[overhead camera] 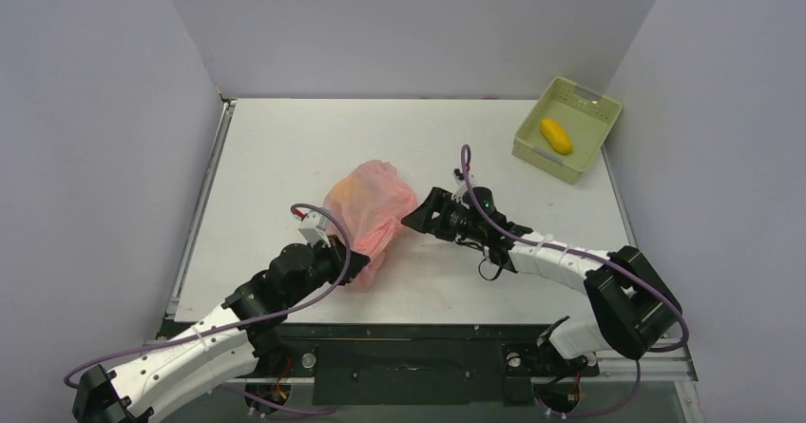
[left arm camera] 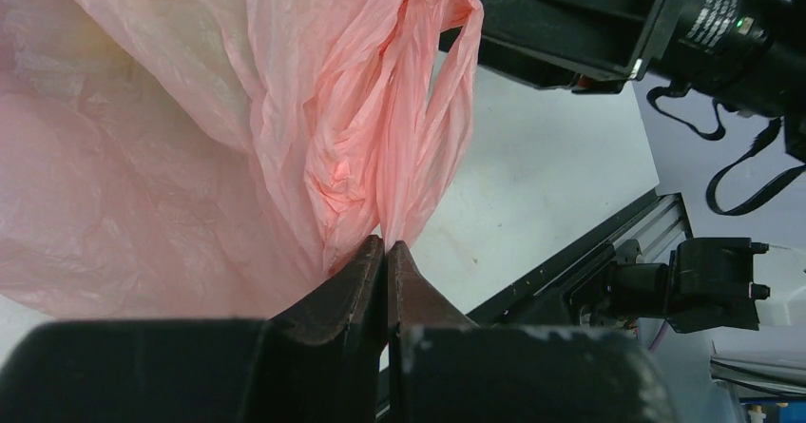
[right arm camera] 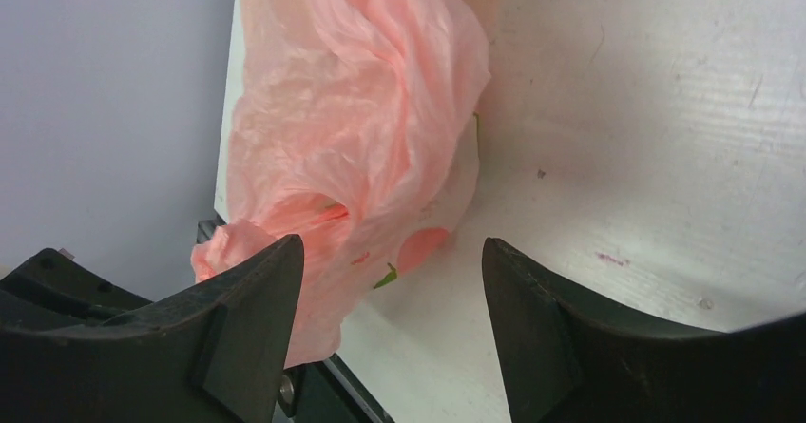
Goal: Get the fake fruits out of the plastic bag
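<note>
The pink plastic bag (overhead camera: 373, 204) lies crumpled mid-table, with a yellowish shape showing through its left side. My left gripper (overhead camera: 355, 263) is at the bag's near end, and its jaws (left arm camera: 388, 244) are shut on a pinched fold of the bag (left arm camera: 285, 109) below a loop handle (left arm camera: 454, 81). My right gripper (overhead camera: 414, 218) stands open beside the bag's right side. In the right wrist view the gripper (right arm camera: 388, 252) has the bag (right arm camera: 352, 109) just ahead of it. A red fruit (right arm camera: 421, 248) and a green stem show through the film. A yellow-orange oval fruit (overhead camera: 556, 136) lies in the basket.
A pale green slotted basket (overhead camera: 582, 96) stands at the far right corner, against the right wall. Grey walls close the table on the left, back and right. A black rail (left arm camera: 570, 252) runs along the table's near edge.
</note>
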Robot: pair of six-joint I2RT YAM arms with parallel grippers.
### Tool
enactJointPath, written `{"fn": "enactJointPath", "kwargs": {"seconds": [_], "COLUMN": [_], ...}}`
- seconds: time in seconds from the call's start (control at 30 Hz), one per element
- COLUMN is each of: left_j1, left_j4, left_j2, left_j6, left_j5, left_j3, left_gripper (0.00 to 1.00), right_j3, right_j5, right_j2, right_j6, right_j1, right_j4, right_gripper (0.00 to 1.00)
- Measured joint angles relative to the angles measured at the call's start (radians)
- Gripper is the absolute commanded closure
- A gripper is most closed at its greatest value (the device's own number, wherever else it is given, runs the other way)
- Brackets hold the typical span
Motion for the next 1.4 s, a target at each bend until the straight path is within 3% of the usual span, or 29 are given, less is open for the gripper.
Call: {"fn": "enactJointPath", "kwargs": {"seconds": [0.1, 0.3, 0.4, 0.5, 0.63, 0.83, 1.0, 1.23, 1.4], "left_j1": [0.000, 0.000, 0.000, 0.002, 0.005, 0.007, 0.011, 0.013, 0.013], "left_j4": [-0.001, -0.002, -0.002, -0.005, -0.031, -0.132, -0.167, -0.219, -0.295], "left_j2": [-0.023, -0.049, -0.057, -0.061, -0.067, -0.090, -0.098, -0.136, -0.185], "left_j6": [-0.014, -0.018, -0.018, -0.017, -0.013, 0.023, 0.063, 0.085, 0.094], "left_j5": [0.004, 0.005, 0.005, 0.006, 0.008, -0.029, -0.072, -0.118, -0.138], "left_j3": [-0.020, -0.024, -0.024, -0.024, -0.024, 0.012, 0.084, 0.131, 0.140], "left_gripper": [1.00, 1.00, 1.00, 1.00, 1.00, 1.00, 1.00, 1.00, 1.00], "right_j3": [-0.055, -0.058, -0.058, -0.047, -0.008, 0.170, 0.380, 0.510, 0.548], "right_j5": [0.021, 0.031, 0.032, 0.031, 0.080, 0.363, 0.669, 0.998, 0.991], "right_j2": [0.014, 0.131, 0.187, 0.230, 0.224, 0.090, 0.087, 0.177, 0.225], "right_j6": [0.060, 0.161, 0.194, 0.211, 0.159, -0.117, -0.353, -0.598, -0.752], "right_j1": [0.016, 0.035, 0.066, 0.095, 0.112, 0.161, 0.256, 0.320, 0.309], "right_j4": [0.069, 0.274, 0.341, 0.378, 0.295, -0.164, -0.422, -0.541, -0.543], "right_gripper": [0.38, 0.53, 0.72, 1.00, 1.00, 1.00, 1.00, 1.00, 1.00]}}
